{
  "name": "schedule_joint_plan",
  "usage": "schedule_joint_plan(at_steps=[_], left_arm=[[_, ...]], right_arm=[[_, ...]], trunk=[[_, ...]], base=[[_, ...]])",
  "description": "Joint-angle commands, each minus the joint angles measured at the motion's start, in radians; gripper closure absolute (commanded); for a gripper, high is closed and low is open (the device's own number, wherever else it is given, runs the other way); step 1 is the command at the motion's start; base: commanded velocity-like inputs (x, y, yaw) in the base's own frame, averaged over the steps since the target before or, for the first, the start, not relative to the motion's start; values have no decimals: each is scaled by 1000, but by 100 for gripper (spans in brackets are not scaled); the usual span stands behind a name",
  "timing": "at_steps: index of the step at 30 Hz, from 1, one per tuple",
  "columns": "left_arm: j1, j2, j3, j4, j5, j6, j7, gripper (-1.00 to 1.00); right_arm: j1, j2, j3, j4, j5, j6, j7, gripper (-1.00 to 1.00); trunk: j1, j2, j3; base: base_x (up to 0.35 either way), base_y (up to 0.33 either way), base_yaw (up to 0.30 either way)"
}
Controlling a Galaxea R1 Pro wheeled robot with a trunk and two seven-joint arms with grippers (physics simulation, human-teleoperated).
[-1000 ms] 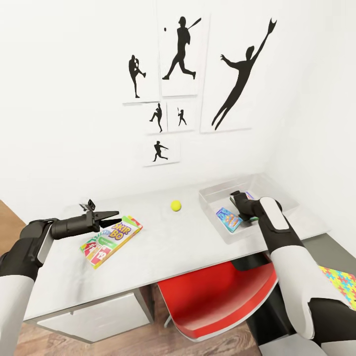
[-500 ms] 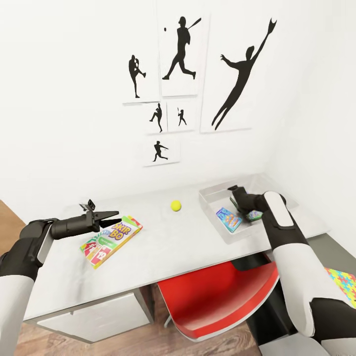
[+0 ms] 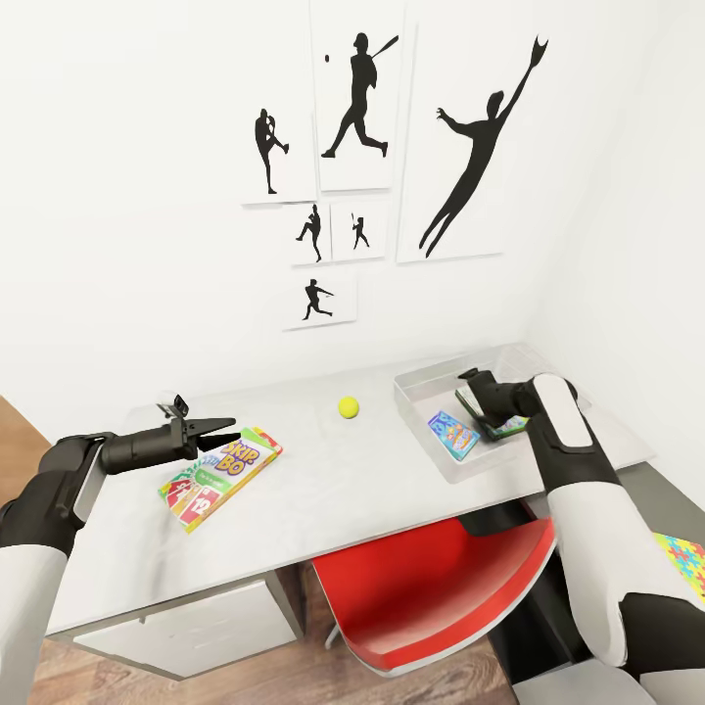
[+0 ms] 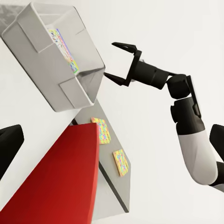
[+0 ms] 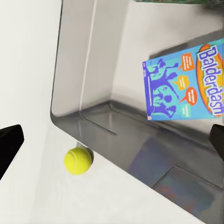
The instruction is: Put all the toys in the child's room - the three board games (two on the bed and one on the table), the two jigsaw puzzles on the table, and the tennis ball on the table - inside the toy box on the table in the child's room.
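Observation:
On the pale table [image 3: 343, 470] the grey toy box [image 3: 419, 384] stands at the right. In it lie a blue board game [image 3: 452, 434] and a white-and-green one [image 3: 506, 426], partly hidden by my right wrist. My right gripper [image 3: 468, 387] hovers open over the box, holding nothing; the left wrist view shows its fingers [image 4: 122, 45] spread. The tennis ball [image 3: 349, 406] rests mid-table, outside the box wall [image 5: 84, 70]. The SKIP-BO game [image 3: 220, 475] lies at the left, under my open left gripper [image 3: 223, 432]. A jigsaw puzzle [image 3: 685, 563] shows at the lower right.
A red chair [image 3: 441, 587] is tucked under the table's front edge. Two jigsaw puzzles [image 4: 101, 130] [image 4: 120, 162] lie on a lower grey cabinet top right of the table. A white wall with black sports silhouettes [image 3: 357, 147] backs the table.
My right gripper has drawn up and back from the toy box floor, uncovering the white-and-green game that lies there. The left arm has not moved.

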Motion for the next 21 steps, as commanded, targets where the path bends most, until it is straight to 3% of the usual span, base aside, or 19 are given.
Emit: schedule_joint_plan(at_steps=[1,7,21], left_arm=[[-1,0,0,0,1,11,-3,-100],[-1,0,0,0,1,11,-3,-100],[-1,-1,0,0,1,12,-3,-100]], right_arm=[[0,-3,-6,-2,-8,8,-4,-100],[3,-11,-33,-17,-21,20,6,-100],[8,-12,-28,-75,-26,35,8,-100]], trunk=[[1,-2,-2],[1,-2,-2],[1,-2,-2]], base=[[0,0,0],[0,0,0],[0,0,0]])
